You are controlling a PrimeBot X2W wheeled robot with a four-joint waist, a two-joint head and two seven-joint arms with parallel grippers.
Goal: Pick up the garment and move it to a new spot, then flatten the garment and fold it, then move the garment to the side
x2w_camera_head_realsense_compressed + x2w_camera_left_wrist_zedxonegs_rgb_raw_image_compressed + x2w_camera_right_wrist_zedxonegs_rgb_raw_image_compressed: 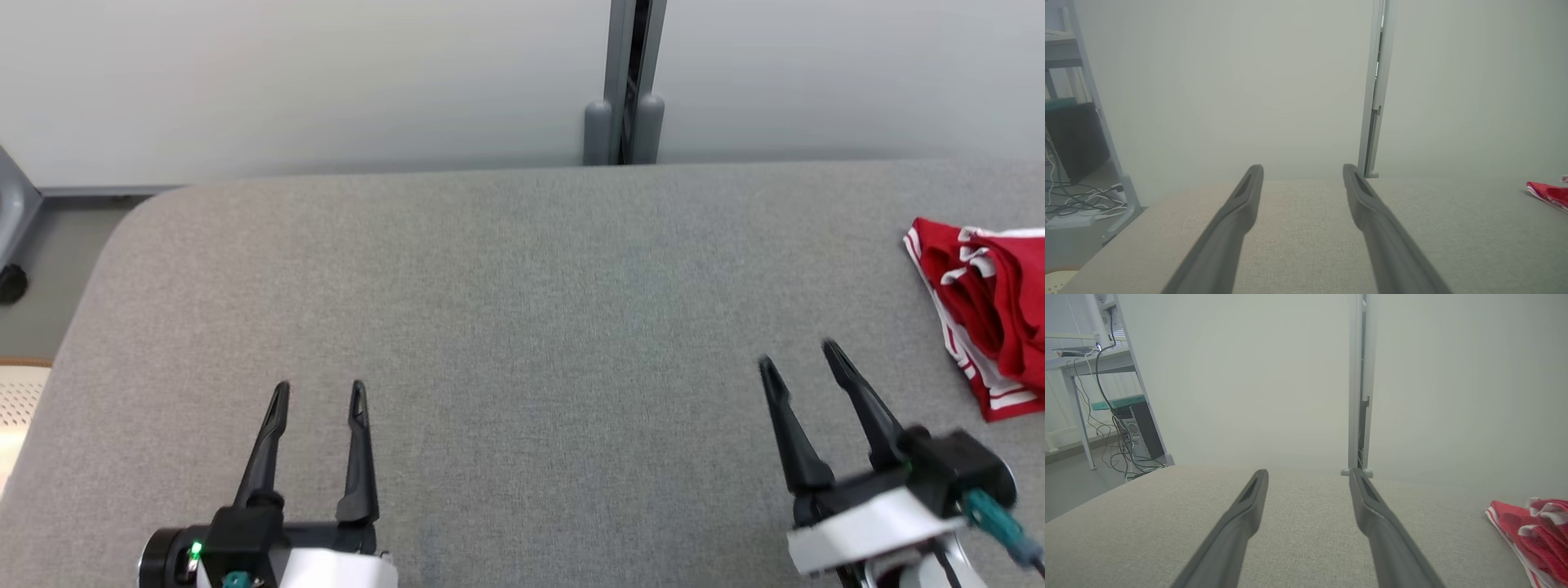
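Right pincer (799,355) and left pincer (319,385) both stand wide open, empty, over the grey counter (522,278). Red-and-white garment (992,318) lies crumpled at 3 o'clock, near the right pincer's 2 o'clock. It looks light, soft, floppy; pinching a striped hem edge seems best.

From the head, looks steeply down onto grey fabric-covered surface (522,327). From each wrist, skims low along it toward pale plain wall (1249,81). Shared everywhere: crumpled red white-striped garment (1000,310), right edge.
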